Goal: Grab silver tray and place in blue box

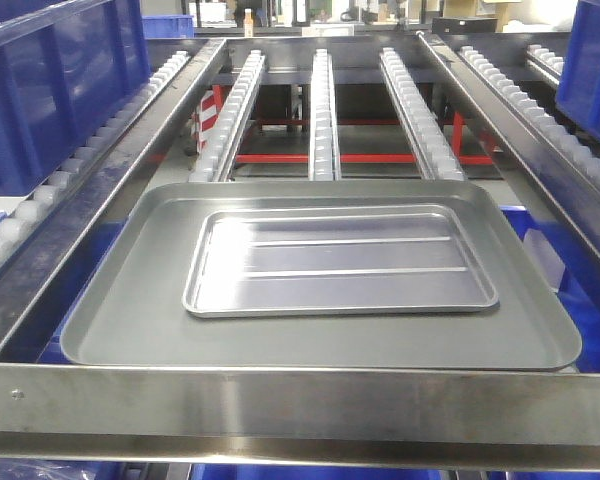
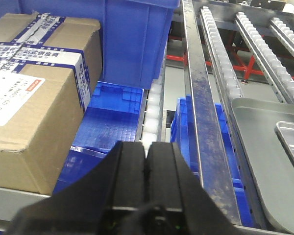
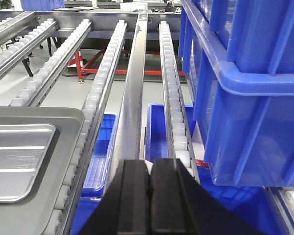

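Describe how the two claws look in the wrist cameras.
The left claw is matte black: two flat, blocky fingers with squared tips, flaring into a broader black housing. The right claw looks the same. No cables show on either.

The silver tray (image 3: 17,161) got chopped by the frame edge in both wrist views. The blue box (image 3: 250,83) ran off top and right, and the cardboard box (image 2: 34,98) off the left.

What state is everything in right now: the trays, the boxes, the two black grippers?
Silver tray: empty, lying flat inside the grey tray, ungripped.
Grey tray: resting on the roller rails.
Blue box: upright, interior hidden.
Cardboard box: taped shut.
Left gripper: shut, holding nothing.
Right gripper: shut, holding nothing.
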